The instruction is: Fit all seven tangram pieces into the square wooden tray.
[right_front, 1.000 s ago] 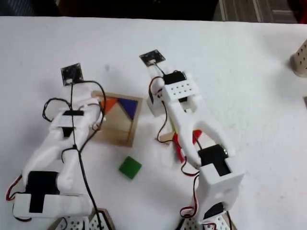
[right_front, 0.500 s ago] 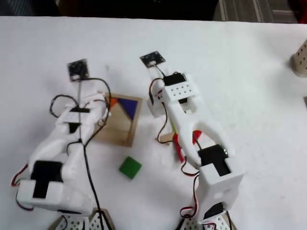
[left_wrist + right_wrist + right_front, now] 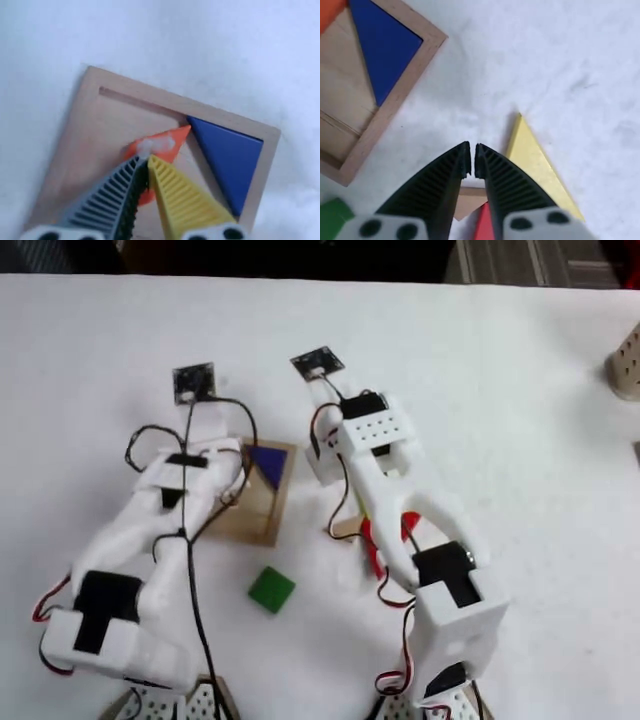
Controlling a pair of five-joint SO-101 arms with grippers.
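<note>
Ribbed left gripper (image 3: 145, 162), clenched, tips on the partly hidden orange triangle (image 3: 160, 142) in the square wooden tray (image 3: 150, 96), beside the blue triangle (image 3: 227, 155). Right gripper (image 3: 472, 160) clenched empty; green square (image 3: 271, 589) at the tray's 6 o'clock.

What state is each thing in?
tray: partly filled.
blue triangle: in tray.
orange triangle: in tray, under left gripper tips.
green square: on table, outside tray.
yellow triangle: on table, outside tray.
red piece: on table, partly hidden.
tan piece: on table, partly hidden.
left gripper: shut.
right gripper: shut, empty.
</note>
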